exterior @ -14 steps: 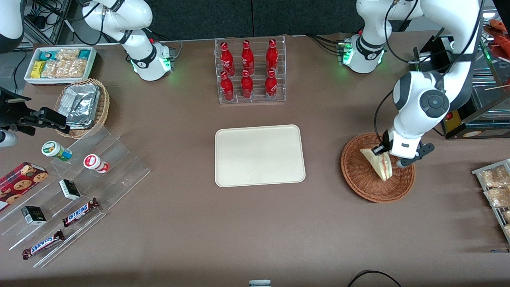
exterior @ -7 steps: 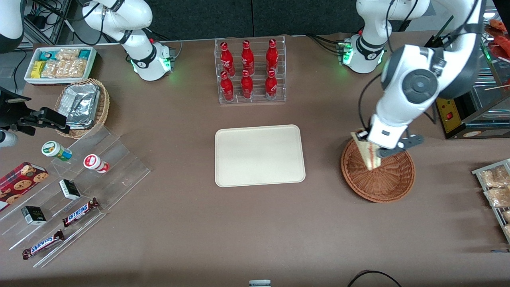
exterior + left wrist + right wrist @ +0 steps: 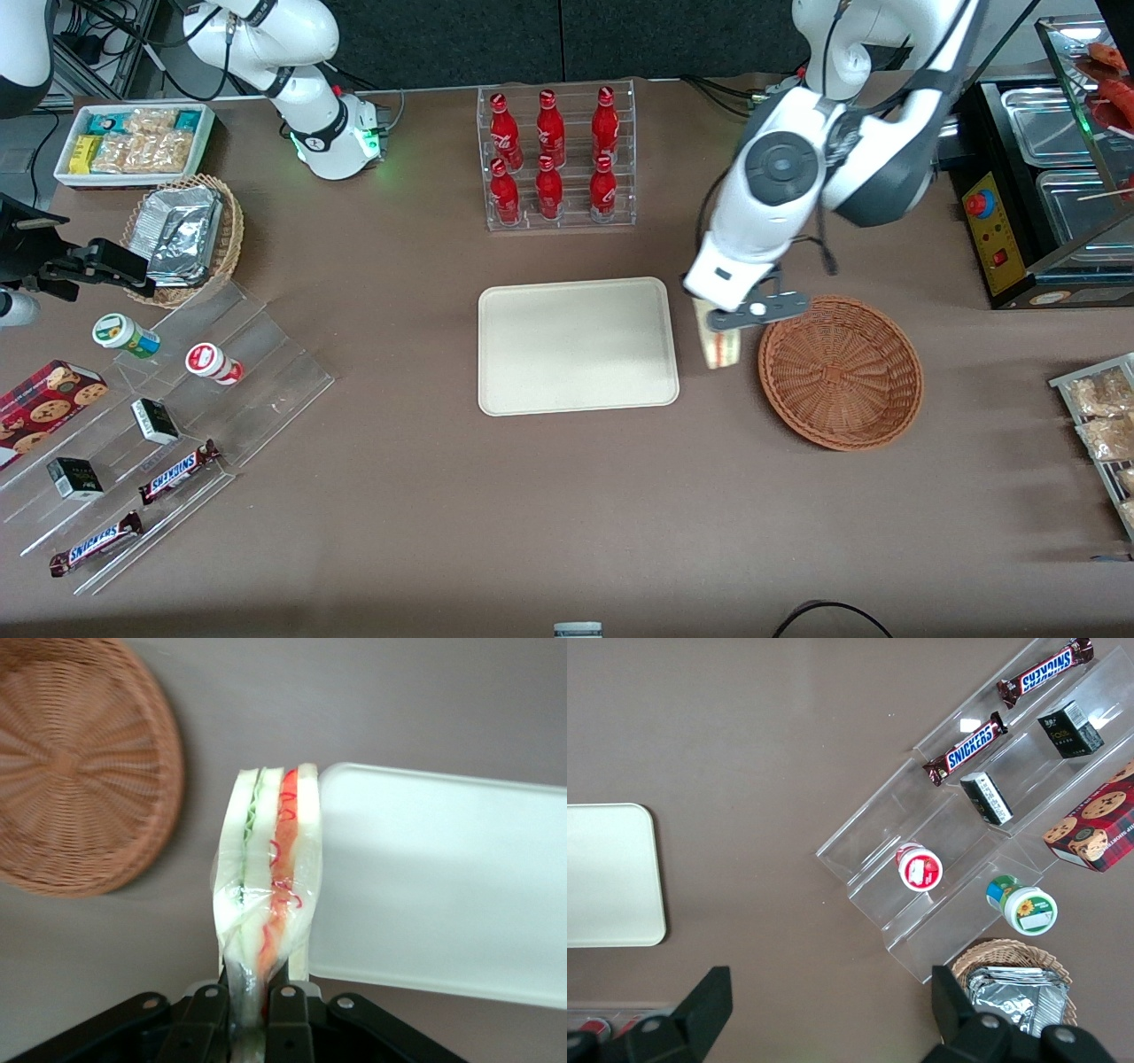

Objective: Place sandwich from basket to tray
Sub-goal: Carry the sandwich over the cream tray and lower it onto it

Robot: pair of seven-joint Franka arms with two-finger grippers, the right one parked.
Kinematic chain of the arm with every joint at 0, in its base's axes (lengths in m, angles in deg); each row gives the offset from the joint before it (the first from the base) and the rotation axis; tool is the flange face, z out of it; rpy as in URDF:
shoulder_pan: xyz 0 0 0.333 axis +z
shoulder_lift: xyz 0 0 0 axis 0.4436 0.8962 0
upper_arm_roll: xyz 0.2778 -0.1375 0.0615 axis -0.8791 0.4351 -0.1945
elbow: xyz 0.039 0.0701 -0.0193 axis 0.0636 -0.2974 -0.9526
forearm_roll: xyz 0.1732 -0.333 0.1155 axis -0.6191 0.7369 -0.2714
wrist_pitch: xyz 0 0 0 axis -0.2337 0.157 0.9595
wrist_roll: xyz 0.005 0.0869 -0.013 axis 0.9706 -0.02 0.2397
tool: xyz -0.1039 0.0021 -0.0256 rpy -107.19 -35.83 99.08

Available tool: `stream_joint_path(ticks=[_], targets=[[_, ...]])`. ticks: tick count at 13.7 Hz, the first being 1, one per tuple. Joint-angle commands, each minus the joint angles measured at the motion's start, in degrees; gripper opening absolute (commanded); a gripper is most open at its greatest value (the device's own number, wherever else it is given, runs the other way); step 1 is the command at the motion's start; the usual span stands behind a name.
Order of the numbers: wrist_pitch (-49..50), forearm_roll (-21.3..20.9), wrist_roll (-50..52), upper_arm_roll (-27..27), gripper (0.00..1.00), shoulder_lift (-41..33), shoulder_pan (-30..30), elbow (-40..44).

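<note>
One sandwich (image 3: 716,347), one basket (image 3: 840,372), one tray (image 3: 578,346). My tool (image 3: 252,1003) is clamped on the sandwich's narrow end, both fingers (image 3: 205,1014) pressed tight against the bread. The sandwich hangs in the air over the bare tabletop (image 3: 532,496), in the gap between tray and basket, just beside the tray's short edge. It is a soft wedge of pale bread in clear film, with red, orange and green filling showing in stripes on the cut side. Its long axis runs straight out from my tool, wide end pointing away from the fingers and toward the front camera. The basket is round, shallow, reddish-brown woven wicker, with nothing in it. The tray is flat smooth cream plastic, rectangular with rounded corners and a low rim. Farther from the front camera than the tray: six red bottles (image 3: 549,142) in a clear acrylic rack. Toward the parked arm's end: two Snickers bars (image 3: 177,470) on clear stepped shelves, and a tan wicker basket (image 3: 226,244) of foil packs.
</note>
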Motion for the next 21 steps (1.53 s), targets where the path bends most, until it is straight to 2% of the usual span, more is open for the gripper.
stream_joint_path(ticks=[1,4,6,9,13,17,21], targets=[[-0.46,-0.48,3.66,-0.24,0.00,7.79,-6.20,6.80],[-2.49,-1.19,8.07,-0.42,0.00,14.82,-10.78,11.98],[-2.84,-4.52,8.33,-0.33,0.00,18.87,-12.37,14.81],[-6.60,-5.06,9.38,-0.42,0.00,22.57,-15.27,16.22],[-10.83,-5.41,10.00,-0.60,0.00,25.03,-16.86,16.14],[-12.16,-8.65,14.21,-0.68,0.00,26.27,-17.74,15.61],[-13.56,-9.19,14.75,-0.68,0.00,26.79,-17.74,14.55]])
